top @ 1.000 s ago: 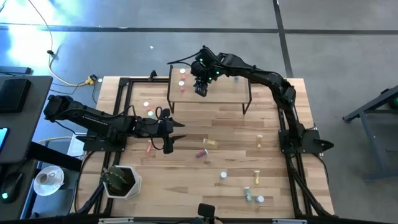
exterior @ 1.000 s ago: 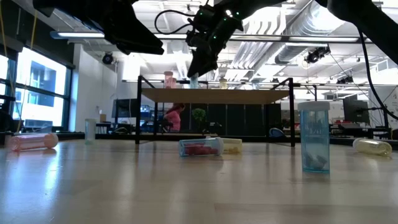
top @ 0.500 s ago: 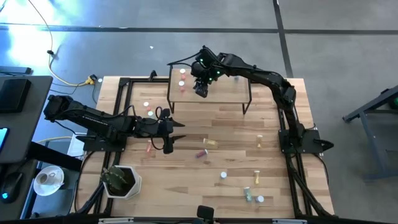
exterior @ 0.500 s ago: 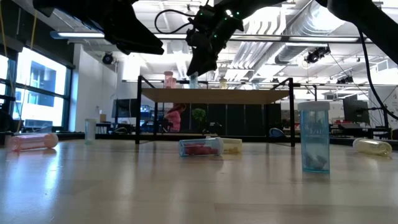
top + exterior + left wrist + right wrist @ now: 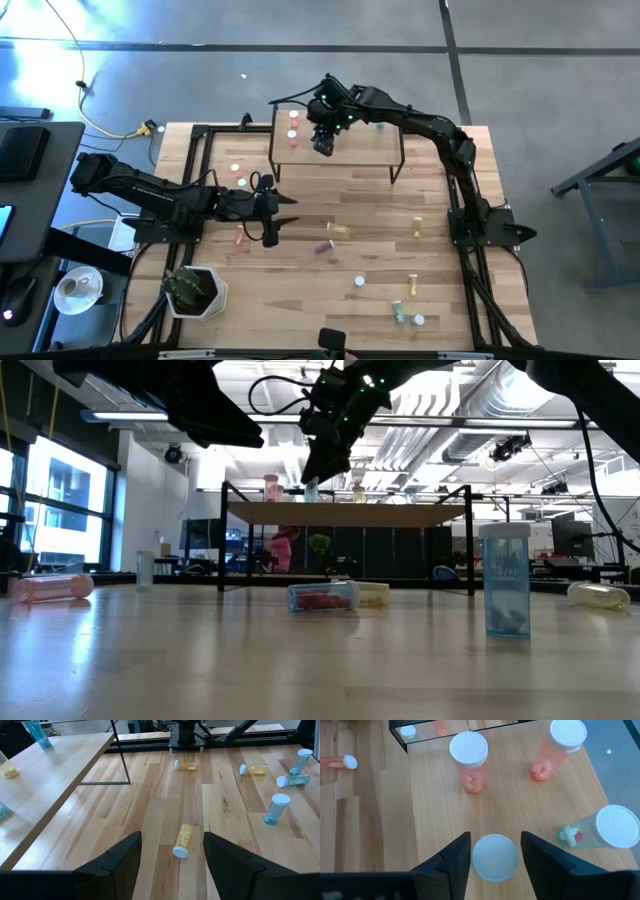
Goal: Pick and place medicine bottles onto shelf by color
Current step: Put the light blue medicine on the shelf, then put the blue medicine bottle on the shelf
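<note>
right claw (image 5: pixel 495 851): over the shelf (image 5: pixel 530 815), fingers around a white-capped bottle (image 5: pixel 494 858) standing on it
left claw (image 5: pixel 171 856): released, above a yellow bottle (image 5: pixel 182 840) lying on the worktop (image 5: pixel 165 805)

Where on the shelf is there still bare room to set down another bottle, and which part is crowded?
The shelf is bare across its middle and right, except for a yellow bottle near the middle toward the back, up to the bottle at the far right edge. The left end is crowded: two pink bottles stand there, a green-tinted one beside them, and the right gripper straddles a white-capped bottle.
</note>
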Controlling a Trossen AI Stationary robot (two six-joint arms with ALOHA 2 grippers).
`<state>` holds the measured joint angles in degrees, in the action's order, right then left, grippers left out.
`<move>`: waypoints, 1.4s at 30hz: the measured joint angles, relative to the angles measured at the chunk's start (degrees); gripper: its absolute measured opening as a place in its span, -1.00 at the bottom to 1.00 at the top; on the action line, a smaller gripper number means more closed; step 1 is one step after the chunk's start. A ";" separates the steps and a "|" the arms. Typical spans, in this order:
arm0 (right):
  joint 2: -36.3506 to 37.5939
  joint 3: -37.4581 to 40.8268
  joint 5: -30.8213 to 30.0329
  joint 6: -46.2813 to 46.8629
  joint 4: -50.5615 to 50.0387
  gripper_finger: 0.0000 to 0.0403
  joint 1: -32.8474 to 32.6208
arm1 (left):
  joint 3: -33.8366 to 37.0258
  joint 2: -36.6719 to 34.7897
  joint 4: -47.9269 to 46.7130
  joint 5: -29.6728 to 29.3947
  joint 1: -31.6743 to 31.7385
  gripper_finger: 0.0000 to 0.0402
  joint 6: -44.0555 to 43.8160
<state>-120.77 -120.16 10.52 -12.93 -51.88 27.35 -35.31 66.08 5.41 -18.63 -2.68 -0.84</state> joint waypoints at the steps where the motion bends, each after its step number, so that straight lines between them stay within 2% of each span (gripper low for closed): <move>1: 0.00 0.00 0.00 0.02 0.06 -0.17 0.00 | 0.00 0.00 -0.01 0.00 0.01 0.02 0.00; 14: 0.00 0.00 -0.11 0.46 1.10 0.05 0.02 | 0.00 0.00 -0.02 0.00 0.00 0.02 0.02; 34: 3.71 0.00 -0.28 -0.61 2.29 0.06 0.09 | 0.00 0.00 -0.04 0.00 0.01 0.02 0.02; 42: 6.37 -0.09 0.01 0.63 -0.60 0.06 -0.21 | 0.00 0.02 -0.08 0.00 0.02 0.02 0.02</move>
<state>-114.40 -120.25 10.54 -12.30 -52.48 27.14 -35.31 66.11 5.33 -18.63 -2.66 -0.82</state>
